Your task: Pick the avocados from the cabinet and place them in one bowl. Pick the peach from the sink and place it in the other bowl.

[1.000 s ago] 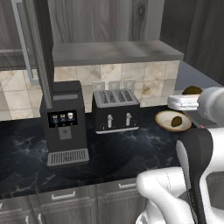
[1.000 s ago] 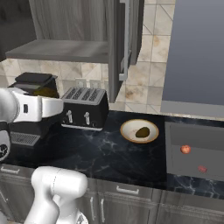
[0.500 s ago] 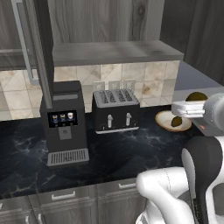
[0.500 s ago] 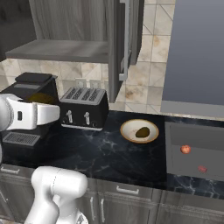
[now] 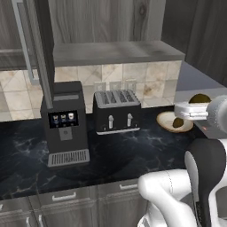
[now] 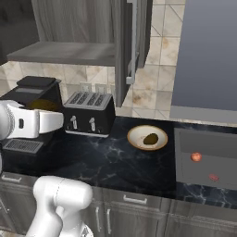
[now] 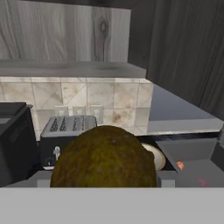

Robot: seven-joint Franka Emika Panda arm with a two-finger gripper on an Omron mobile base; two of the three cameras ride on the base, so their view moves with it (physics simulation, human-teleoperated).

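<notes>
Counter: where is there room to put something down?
Bare black counter lies in front of the toaster, and between the bowl and the front edge. It is crowded at the back wall: coffee machine, toaster, then the bowl beside the sink.

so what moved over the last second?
The gripper, shut on an avocado, barely moved, staying near the bowl as the left base view shows it. Unchanged: the other avocado in the bowl, the peach in the sink, the toaster.
</notes>
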